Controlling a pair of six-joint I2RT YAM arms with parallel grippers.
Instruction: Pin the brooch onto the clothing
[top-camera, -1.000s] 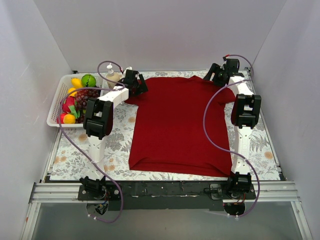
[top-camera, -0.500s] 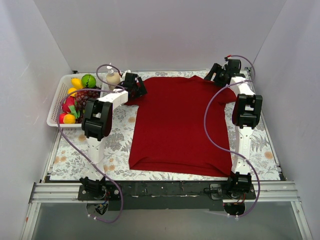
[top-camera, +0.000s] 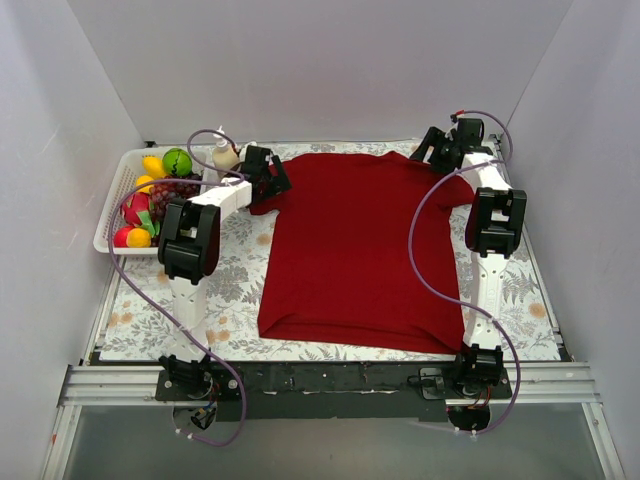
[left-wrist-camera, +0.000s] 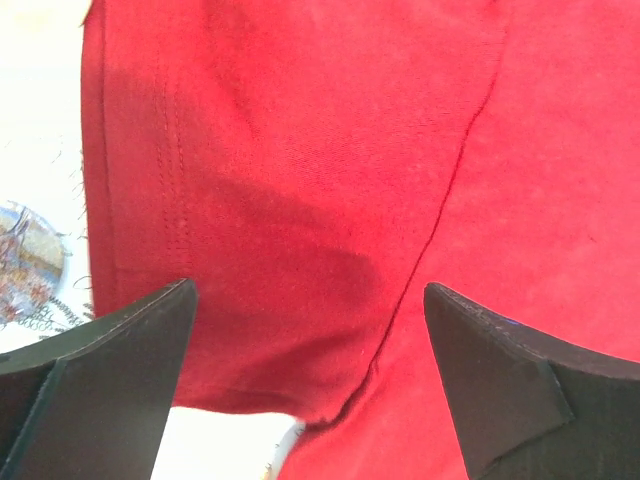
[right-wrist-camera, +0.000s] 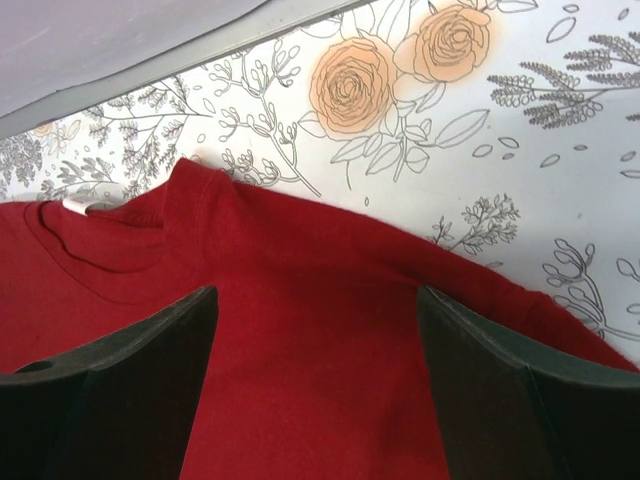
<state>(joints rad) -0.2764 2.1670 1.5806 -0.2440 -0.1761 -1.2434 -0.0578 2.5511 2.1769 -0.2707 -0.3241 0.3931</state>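
The dark red T-shirt (top-camera: 360, 250) lies flat on the flowered table, collar at the far side. My left gripper (top-camera: 270, 180) is open low over its left sleeve; in the left wrist view (left-wrist-camera: 308, 292) the sleeve seam and hem (left-wrist-camera: 330, 250) lie between the fingers. A small round pale disc (left-wrist-camera: 25, 262), apparently the brooch, lies on the table just left of the sleeve hem; I cannot find it in the top view. My right gripper (top-camera: 433, 152) is open and empty over the right shoulder, and the right wrist view (right-wrist-camera: 316, 295) shows the collar (right-wrist-camera: 90, 225) to the left.
A white basket (top-camera: 112, 205) of toy fruit stands at the far left, with a small bottle (top-camera: 224, 155) beside it. White walls close in the table on three sides. Purple cables loop off both arms.
My left arm has shifted slightly left, its gripper staying over the left sleeve. The right arm has hardly moved. The shirt lies as before.
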